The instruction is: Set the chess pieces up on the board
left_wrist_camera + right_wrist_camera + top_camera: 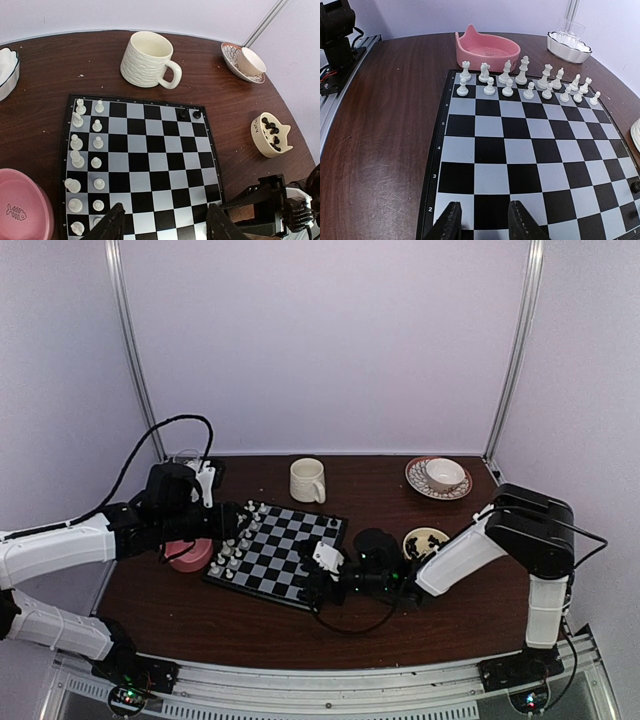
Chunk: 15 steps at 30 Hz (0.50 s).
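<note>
**White Ranks Standing, Two Black Pieces on the Board**

Board: the board (280,552) lies flat on the table (200,625), all four edges in view from overhead.

White set: the white pieces (522,75) stand upright in two full rows of eight along one edge of the board, one to a square.

Black set: two black pieces (183,114) stand at the opposite edge, one on the corner square nearest the mug (147,60) and one on the square beside it. More black figures lie heaped in a cream cat-eared bowl (271,135) off that same edge, clear of the board's rim.

Left gripper (167,227): held above the board on the white rows' side. Its fingers are spread wide, with only checks showing between them. It holds nothing.

Right gripper (486,225): low over the board's black-side edge, near the corner away from the mug. Its fingers are parted, with a black square showing in the gap. It holds nothing.

Surroundings:
- The mug stands just off the board's far edge.
- A pink bowl (487,47) sits just beyond the white rows.
- A glass dish (568,42) stands farther out on that same side.
- A cup (251,61) on a patterned saucer (231,54) stands well apart from the board, past the cream bowl.
</note>
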Motion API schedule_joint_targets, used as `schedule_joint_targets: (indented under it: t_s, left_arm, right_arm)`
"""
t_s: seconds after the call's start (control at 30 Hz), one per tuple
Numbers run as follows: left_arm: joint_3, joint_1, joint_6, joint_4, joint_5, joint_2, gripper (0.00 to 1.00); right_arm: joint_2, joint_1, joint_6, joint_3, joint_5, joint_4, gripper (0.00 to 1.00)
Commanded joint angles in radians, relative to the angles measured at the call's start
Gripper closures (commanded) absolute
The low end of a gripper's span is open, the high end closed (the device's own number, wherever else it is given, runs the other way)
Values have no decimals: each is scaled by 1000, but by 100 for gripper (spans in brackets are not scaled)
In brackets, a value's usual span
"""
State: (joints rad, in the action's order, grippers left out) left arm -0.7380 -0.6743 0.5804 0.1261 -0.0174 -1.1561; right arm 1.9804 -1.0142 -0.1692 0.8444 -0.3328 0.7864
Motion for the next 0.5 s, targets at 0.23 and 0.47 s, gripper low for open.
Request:
schedule_joint_targets:
  t_s: [0.23, 0.47]
  left_arm:
    - [-49, -2, -30, -18, 17, -14, 44]
    - [-59, -4, -50, -13, 73, -23, 43]
  right_arm:
    - [-89, -22, -43, 2, 8, -172, 59]
    - [-144, -25, -55, -13, 13, -205, 56]
